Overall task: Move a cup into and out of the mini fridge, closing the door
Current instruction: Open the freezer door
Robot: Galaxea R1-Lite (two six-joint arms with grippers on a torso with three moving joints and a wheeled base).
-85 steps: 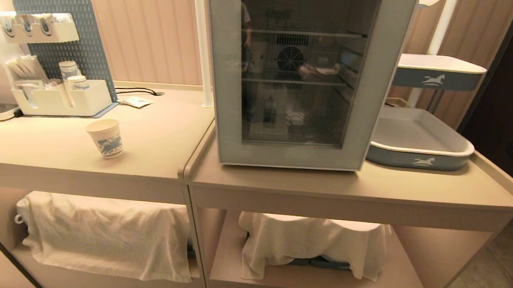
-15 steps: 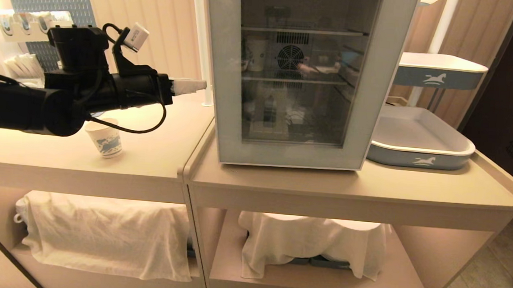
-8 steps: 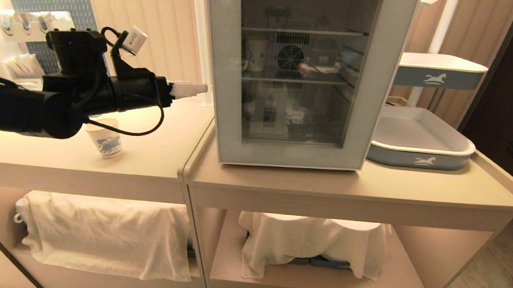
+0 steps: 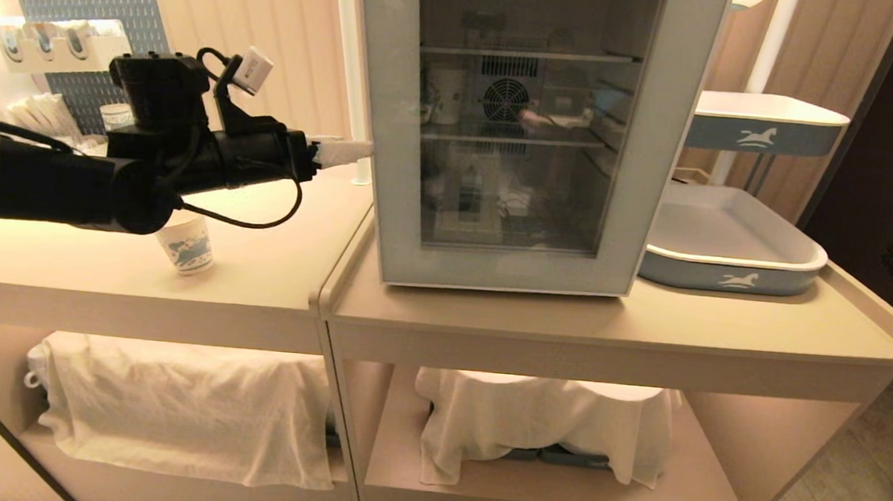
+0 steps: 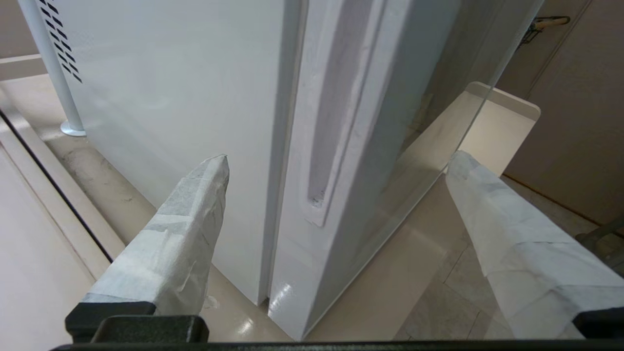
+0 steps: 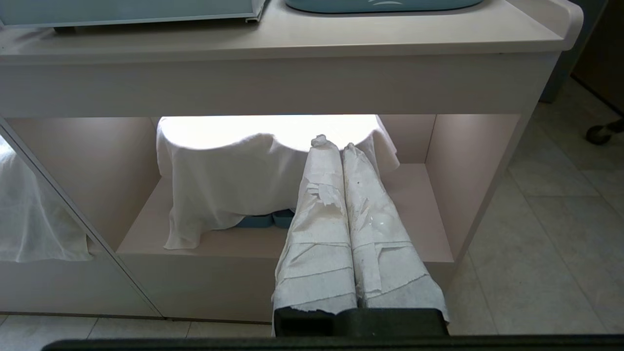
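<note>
Mini fridge: white boxy mini fridge (image 4: 533, 131) with wire shelves and a round fan grille at the back, standing on the beige table (image 4: 606, 324) at about 12 o'clock in the head view; judged heavy and rigid, unlikely to shift under a light pull.

Door: flat panel with a wide light-grey frame around dark tinted glass (image 4: 387, 199), shut; stiff, with a smooth and probably slippery face. The long moulded recess along its side edge (image 5: 331, 122) is the likely place to take hold.

Left end effector: paper-wrapped fingers spread wide (image 5: 336, 195), empty, one on each side of the door's edge and near it without touching; in the head view it sits at the fridge's 9 o'clock side (image 4: 343, 150).

Cup: small tapered white paper cup with a blue horse-like print (image 4: 187, 244), upright on the table at 8 o'clock from the fridge, partly under the left arm; judged light, thin-walled and easily crushed, best gripped gently around mid-wall.

Right end effector: closed on nothing (image 6: 341, 146), hanging low before the table's lower shelf and its white cloth (image 6: 234, 170).

Step in hand: opening the door, judged not yet begun.
</note>
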